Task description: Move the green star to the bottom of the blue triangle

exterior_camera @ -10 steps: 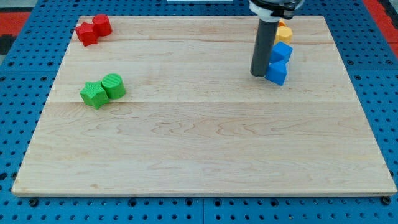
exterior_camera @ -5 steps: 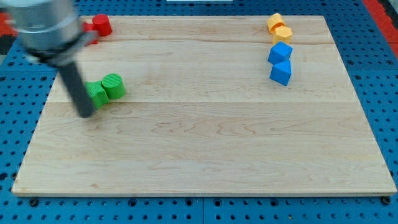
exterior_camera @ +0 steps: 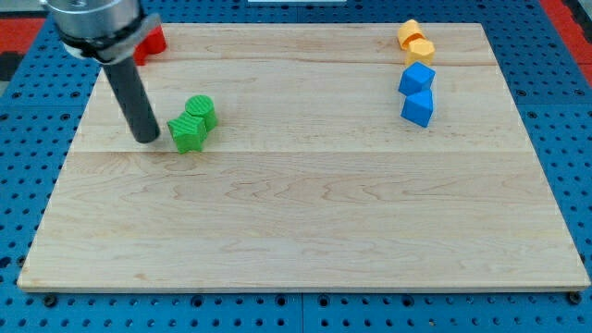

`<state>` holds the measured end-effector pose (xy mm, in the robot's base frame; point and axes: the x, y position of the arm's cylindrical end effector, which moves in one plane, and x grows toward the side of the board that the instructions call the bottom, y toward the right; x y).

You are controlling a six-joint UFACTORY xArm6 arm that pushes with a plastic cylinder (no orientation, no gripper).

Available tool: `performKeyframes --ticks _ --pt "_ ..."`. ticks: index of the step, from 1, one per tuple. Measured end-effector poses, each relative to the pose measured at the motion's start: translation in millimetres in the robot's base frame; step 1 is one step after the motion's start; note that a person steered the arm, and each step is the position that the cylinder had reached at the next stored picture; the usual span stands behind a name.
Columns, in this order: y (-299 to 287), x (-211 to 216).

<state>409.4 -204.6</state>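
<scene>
The green star [exterior_camera: 188, 134] lies left of the board's middle, touching a green cylinder [exterior_camera: 201, 112] just above and to its right. My tip [exterior_camera: 146, 139] stands just left of the green star, a small gap between them. Two blue blocks sit at the view's right: a blue cube [exterior_camera: 417, 78] above and the blue triangle [exterior_camera: 416, 110] below it, touching. The rod rises from my tip toward the view's top left.
Two yellow blocks [exterior_camera: 415, 42] sit at the top right, above the blue ones. A red block [exterior_camera: 152, 40] shows at the top left, partly hidden behind the arm. The wooden board [exterior_camera: 305, 231] lies on a blue pegboard.
My tip swept from beside the blue blocks to the left side of the board. It then pushed the green star and cylinder rightward.
</scene>
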Motion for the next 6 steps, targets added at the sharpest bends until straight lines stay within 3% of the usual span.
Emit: performKeyframes --ticks 1,3,4,6 --pt "37 -5" --pt "151 35" --pt "107 46" --pt "203 56"
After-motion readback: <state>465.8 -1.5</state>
